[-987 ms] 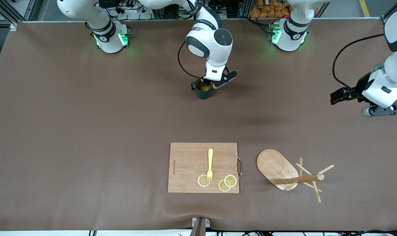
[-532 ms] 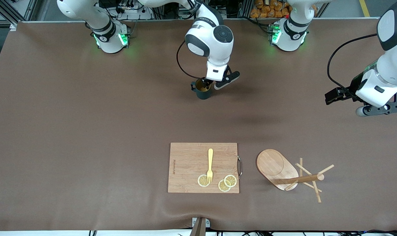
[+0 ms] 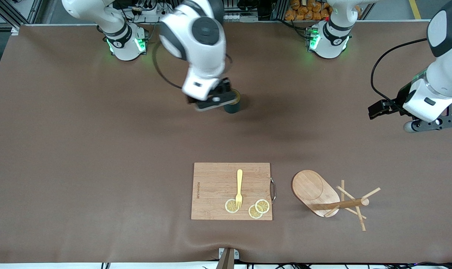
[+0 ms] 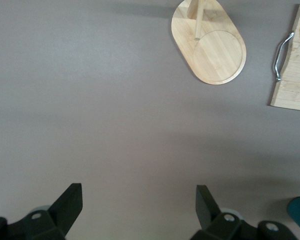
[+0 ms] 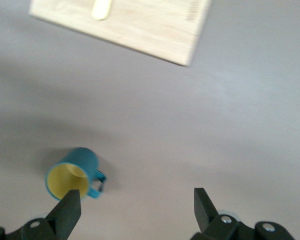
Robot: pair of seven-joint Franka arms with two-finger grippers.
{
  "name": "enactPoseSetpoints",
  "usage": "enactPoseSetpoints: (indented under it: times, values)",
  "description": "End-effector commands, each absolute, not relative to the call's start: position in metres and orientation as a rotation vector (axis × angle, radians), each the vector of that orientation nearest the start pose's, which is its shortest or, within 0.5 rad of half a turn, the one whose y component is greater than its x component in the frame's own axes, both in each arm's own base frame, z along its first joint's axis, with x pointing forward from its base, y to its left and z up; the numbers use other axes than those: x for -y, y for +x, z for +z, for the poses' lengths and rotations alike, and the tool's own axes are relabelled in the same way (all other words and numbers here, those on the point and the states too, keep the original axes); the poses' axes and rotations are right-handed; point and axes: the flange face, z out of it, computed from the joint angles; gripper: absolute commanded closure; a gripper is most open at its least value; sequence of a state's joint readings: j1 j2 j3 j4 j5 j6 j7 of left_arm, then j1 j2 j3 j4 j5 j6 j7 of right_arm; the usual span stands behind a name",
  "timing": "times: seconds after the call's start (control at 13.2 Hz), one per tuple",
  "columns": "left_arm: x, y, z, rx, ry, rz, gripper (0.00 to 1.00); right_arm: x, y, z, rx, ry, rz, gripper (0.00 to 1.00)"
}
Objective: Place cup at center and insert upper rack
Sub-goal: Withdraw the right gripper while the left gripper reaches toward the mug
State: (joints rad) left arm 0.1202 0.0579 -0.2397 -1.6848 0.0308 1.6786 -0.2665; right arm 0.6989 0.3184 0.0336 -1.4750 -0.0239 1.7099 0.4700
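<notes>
The dark teal cup [image 3: 234, 107] stands upright on the table, midway between the two bases, partly hidden by my right gripper [image 3: 212, 100]. The right wrist view shows the cup [image 5: 74, 172] free, its yellow inside up, with my open right gripper [image 5: 136, 205] above it and one fingertip [image 5: 70, 206] over its rim. The upper rack [image 3: 315, 191] stands upright near the front edge, its base flat on the table. My left gripper [image 3: 431, 125] hangs open and empty at the left arm's end; its wrist view [image 4: 139, 200] shows the rack's base [image 4: 210, 50].
A wooden cutting board [image 3: 214, 186] lies beside the rack, toward the right arm's end, with a yellow fork [image 3: 239, 186] and lemon slices [image 3: 262, 206] on it. Its metal handle [image 3: 273, 189] faces the rack. The board's edge also shows in the left wrist view [image 4: 295, 90].
My right gripper has lifted off the cup and swung toward the right arm's end, now open. The cup has stayed in place. The left arm has drifted slightly inward.
</notes>
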Motion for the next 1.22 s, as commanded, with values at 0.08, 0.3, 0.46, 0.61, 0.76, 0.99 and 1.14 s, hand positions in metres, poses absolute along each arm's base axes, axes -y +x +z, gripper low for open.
enactPoseSetpoints:
  times: [0.08, 0.3, 0.46, 0.61, 0.76, 0.99, 1.14]
  values:
    - [0.092, 0.562, 0.558, 0.337, -3.107, 0.071, 0.0, -0.31, 0.518, 0.575, 0.108, -3.18, 0.074, 0.0]
    - [0.131, 0.555, 0.561, 0.481, -3.085, 0.059, 0.0, -0.207, 0.551, 0.6, -0.12, -3.173, 0.057, 0.0]
    - [0.155, 0.549, 0.561, 0.583, -3.067, 0.055, 0.0, -0.148, 0.57, 0.607, -0.038, -3.167, 0.045, 0.0]
    - [0.193, 0.537, 0.561, 0.726, -3.036, 0.058, 0.0, -0.08, 0.585, 0.609, 0.023, -3.161, 0.034, 0.0]
    - [0.245, 0.516, 0.558, 0.907, -2.977, 0.055, 0.0, -0.017, 0.593, 0.606, 0.049, -3.151, 0.028, 0.0]
    - [0.317, 0.484, 0.548, 1.046, -2.912, 0.046, 0.0, 0.038, 0.597, 0.602, 0.06, -3.149, -0.015, 0.0]
    - [0.353, 0.47, 0.54, 1.133, -2.873, 0.055, 0.0, 0.058, 0.6, 0.604, 0.036, -3.154, -0.069, 0.0]
